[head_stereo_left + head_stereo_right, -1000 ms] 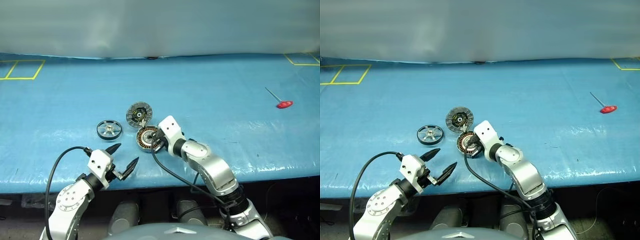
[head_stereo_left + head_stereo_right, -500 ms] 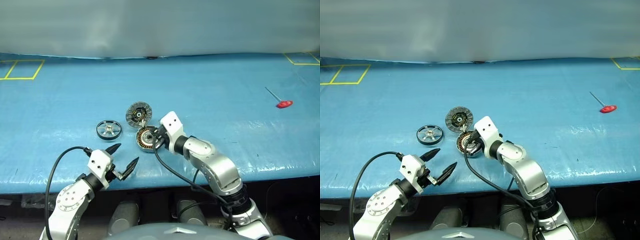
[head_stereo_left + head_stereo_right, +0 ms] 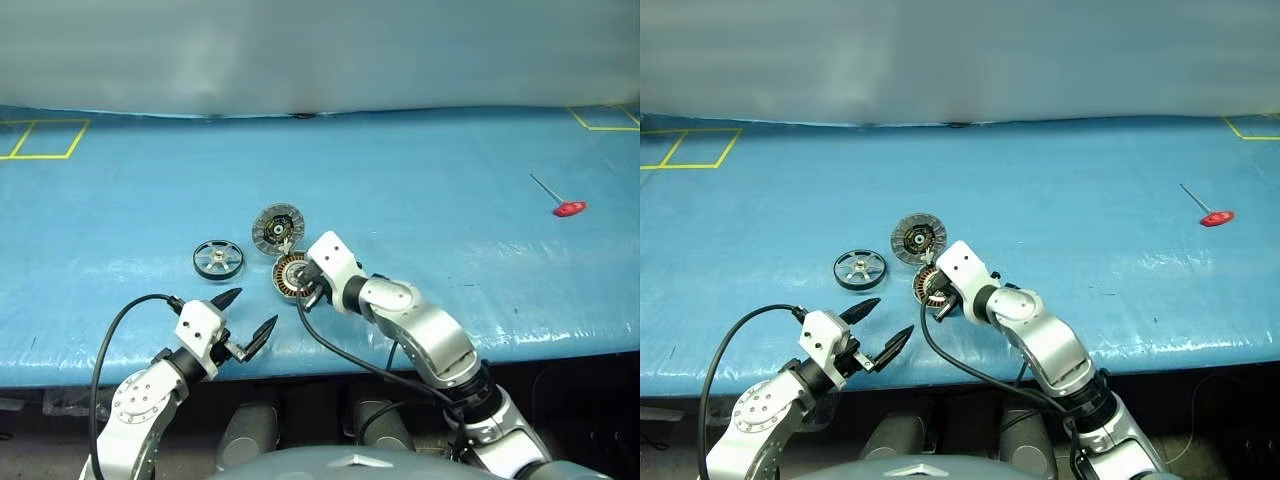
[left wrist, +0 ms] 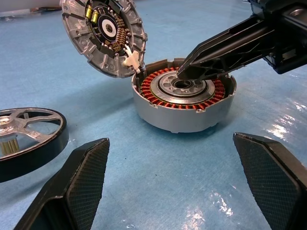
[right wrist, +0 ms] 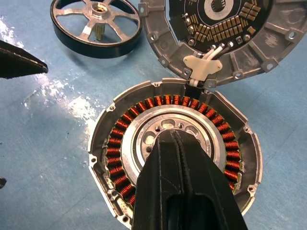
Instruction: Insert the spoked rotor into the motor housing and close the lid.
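on the blue worktop [image 3: 450, 190], the right pincer [image 4: 184, 73], pressed together, pokes the motor housing [image 4: 183, 103] and could scratch its coils.

Red-handled T-tool [image 3: 567, 207] lying far right on blue table cover [image 3: 450, 190]; yellow tape squares [image 3: 40, 139] at far corners.

A blue-covered table [image 3: 420, 170] is carrying a rotor [image 3: 218, 259], a housing [image 3: 291, 276] just right of it, and a lid [image 3: 278, 229] leaning open behind. A red-handled tool [image 3: 561, 203] is lying well apart, far right. Yellow tape [image 3: 40, 140] is marking the corners.
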### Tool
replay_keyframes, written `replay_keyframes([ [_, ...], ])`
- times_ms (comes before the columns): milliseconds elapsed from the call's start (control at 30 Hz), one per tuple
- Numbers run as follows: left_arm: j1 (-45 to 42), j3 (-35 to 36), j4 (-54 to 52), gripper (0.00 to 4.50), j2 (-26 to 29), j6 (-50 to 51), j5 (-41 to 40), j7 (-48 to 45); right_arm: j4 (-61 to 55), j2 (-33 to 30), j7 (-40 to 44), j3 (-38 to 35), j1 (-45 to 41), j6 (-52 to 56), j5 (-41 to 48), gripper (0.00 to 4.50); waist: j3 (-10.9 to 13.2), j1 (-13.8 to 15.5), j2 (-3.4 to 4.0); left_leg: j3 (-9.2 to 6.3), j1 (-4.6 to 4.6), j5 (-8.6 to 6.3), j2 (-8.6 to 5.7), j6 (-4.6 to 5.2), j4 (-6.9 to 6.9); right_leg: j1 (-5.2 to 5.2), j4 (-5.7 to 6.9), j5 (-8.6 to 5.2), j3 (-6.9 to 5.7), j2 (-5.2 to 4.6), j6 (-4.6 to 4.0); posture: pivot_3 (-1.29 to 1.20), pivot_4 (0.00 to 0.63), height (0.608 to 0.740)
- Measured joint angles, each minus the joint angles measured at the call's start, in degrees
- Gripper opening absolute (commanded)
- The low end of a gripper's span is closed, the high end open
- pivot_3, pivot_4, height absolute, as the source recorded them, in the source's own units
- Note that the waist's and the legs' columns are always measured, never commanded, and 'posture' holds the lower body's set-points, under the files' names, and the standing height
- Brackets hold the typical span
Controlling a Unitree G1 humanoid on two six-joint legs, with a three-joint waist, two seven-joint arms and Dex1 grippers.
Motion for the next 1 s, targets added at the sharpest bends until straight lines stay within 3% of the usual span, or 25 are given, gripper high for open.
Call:
replay_keyframes([
  [233, 0.03, -0.04, 0.0, 4.5, -0.1, 0.0, 0.0, 0.02, 0.37, -1.35, 0.25, 1.35, -1.59, 1.55, -0.57, 0.03, 0.0, -0.04, 0.0, 0.0, 0.0, 0.0, 0.0, 0.0, 0.0, 0.0, 0.0, 0.0, -0.01, 0.01, 0.0, 0.0, 0.15, 0.74],
  [433, 0.0, -0.1, 0.02, 4.5, -0.5, -0.01, 0.0, 0.03, 0.38, -7.34, 4.01, 8.64, -8.01, 1.91, -3.74, 0.03, 0.0, -0.01, 0.0, -0.02, 0.05, -0.01, 0.0, 0.01, 0.02, -0.06, -0.02, -0.01, -0.09, 0.01, -0.01, 0.0, 0.15, 0.74],
  [633, -0.02, -0.12, 0.05, 4.5, -0.86, -0.03, 0.02, 0.05, 1.58, -6.71, 5.14, 10.5, -9.81, 1.53, -5.19, 0.03, -0.01, -0.04, -0.01, -0.03, 0.03, -0.01, 0.0, 0.01, 0.02, 0.02, -0.02, 0.01, -0.09, -0.02, 0.02, 0.0, 0.15, 0.74],
  [733, 0.06, -0.11, 0.05, 4.5, -0.91, -0.04, 0.04, 0.06, 1.83, -5.54, 5.66, 8.65, -9.59, 1.6, -4.07, 0.03, 0.0, -0.01, -0.01, -0.04, 0.0, -0.01, 0.0, 0.01, 0.02, 0.02, 0.0, 0.01, -0.09, -0.02, 0.02, 0.0, 0.15, 0.74],
  [1000, 0.31, 0.05, 0.05, 4.5, -0.88, -0.06, -0.02, 0.02, -5.38, -0.76, 7.5, -8.06, -5.1, 2.06, 6.11, 0.03, 0.0, 0.12, -0.01, -0.08, -0.11, -0.03, -0.02, 0.05, 0.02, 0.01, -0.05, 0.08, -0.13, 0.0, 0.14, 0.0, 0.15, 0.74],
])
